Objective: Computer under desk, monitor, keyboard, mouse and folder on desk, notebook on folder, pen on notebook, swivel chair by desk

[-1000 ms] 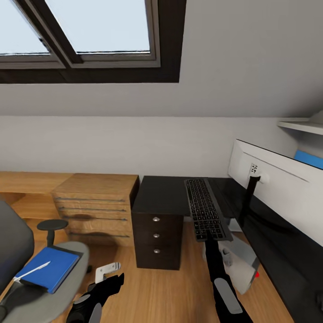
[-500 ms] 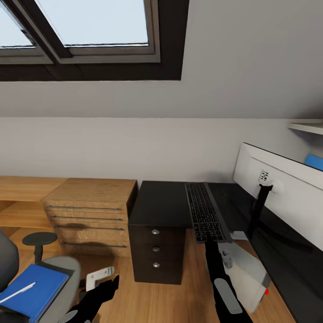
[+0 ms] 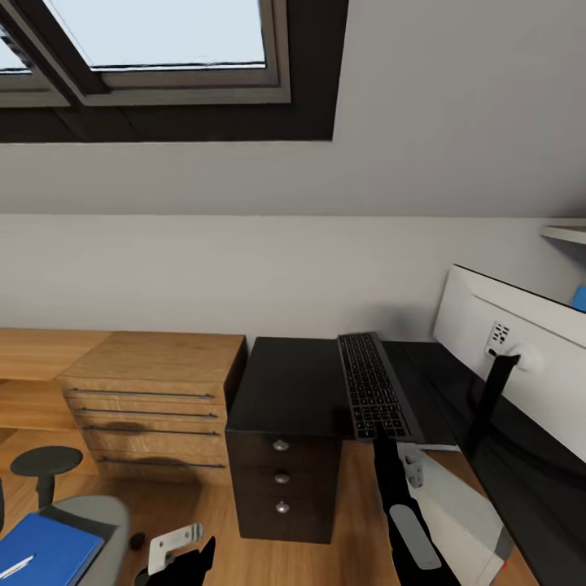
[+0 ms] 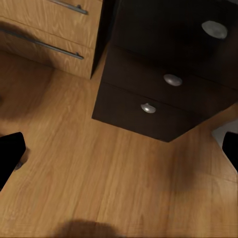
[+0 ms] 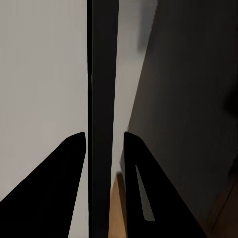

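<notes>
Gripping keyboard [image 3: 372, 385] edgewise (no legible markings)

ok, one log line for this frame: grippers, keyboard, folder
right gripper: shut on keyboard, held over desk | left gripper: open, above floor | folder: on swivel chair, pen on it

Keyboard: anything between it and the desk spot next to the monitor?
Nothing visible. The right hand is shut on the keyboard, held over the dark desk. The desktop between it and the monitor looks bare; only the monitor's stand rises there.
</notes>
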Robot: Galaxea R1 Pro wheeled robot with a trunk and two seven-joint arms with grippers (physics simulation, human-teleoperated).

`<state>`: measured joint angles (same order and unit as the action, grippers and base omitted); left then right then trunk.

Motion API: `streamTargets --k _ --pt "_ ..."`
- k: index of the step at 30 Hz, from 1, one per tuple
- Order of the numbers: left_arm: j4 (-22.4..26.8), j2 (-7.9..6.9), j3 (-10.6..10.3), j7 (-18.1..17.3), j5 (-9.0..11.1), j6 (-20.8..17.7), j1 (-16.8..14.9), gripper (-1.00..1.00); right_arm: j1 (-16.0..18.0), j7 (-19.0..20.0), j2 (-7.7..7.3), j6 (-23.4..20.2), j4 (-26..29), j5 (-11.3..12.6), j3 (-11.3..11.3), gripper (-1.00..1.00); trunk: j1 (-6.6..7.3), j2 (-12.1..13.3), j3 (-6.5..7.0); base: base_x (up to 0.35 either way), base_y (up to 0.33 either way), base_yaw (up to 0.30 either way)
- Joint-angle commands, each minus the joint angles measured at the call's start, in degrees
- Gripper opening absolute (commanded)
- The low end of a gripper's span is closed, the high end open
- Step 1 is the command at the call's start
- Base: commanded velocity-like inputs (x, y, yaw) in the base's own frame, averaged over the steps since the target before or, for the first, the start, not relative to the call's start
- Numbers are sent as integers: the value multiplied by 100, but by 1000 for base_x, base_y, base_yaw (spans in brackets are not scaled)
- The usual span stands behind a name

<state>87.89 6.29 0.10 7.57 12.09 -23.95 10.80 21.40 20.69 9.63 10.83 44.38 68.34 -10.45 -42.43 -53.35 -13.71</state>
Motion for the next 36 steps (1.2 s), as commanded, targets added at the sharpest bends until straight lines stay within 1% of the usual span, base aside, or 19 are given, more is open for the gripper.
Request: streamTargets --k 1,7,14,18,19,21,26,33,36 --pt "-27 3 0 34 59 -24 0 100 5 46 4 -8 3 53 -14 -100 -4 -5 -6 320 0 0" --pt "-100 4 -1 36 59 -25 1 100 5 45 -4 -11 9 56 -13 -100 -4 -5 -6 254 0 0" --pt "-41 36 -26 76 65 -45 1 100 5 54 1 -1 -2 61 -20 -100 -4 -5 -6 34 0 0" --pt "60 39 -94 101 70 -55 1 100 5 50 4 14 0 88 -26 -100 -92 -165 -78 4 0 0" --pt "109 34 -98 112 73 -57 1 100 5 49 4 16 0 186 -26 -100 -114 -205 -96 0 0 0" --pt "129 35 -99 116 74 -55 1 100 5 43 3 15 0 279 -25 -100 -158 -286 -132 0 0 0" --pt "154 24 -85 121 74 -51 1 100 5 23 -2 9 0 450 -26 -100 -268 -486 -221 0 0 0" --pt "203 9 -62 122 76 -53 1 100 5 16 -3 -1 0 462 -61 -100 -422 -767 -347 0 0 0" --pt "236 16 43 115 81 -56 1 100 5 14 0 -2 -2 462 -84 -100 -487 -887 -401 0 0 0"
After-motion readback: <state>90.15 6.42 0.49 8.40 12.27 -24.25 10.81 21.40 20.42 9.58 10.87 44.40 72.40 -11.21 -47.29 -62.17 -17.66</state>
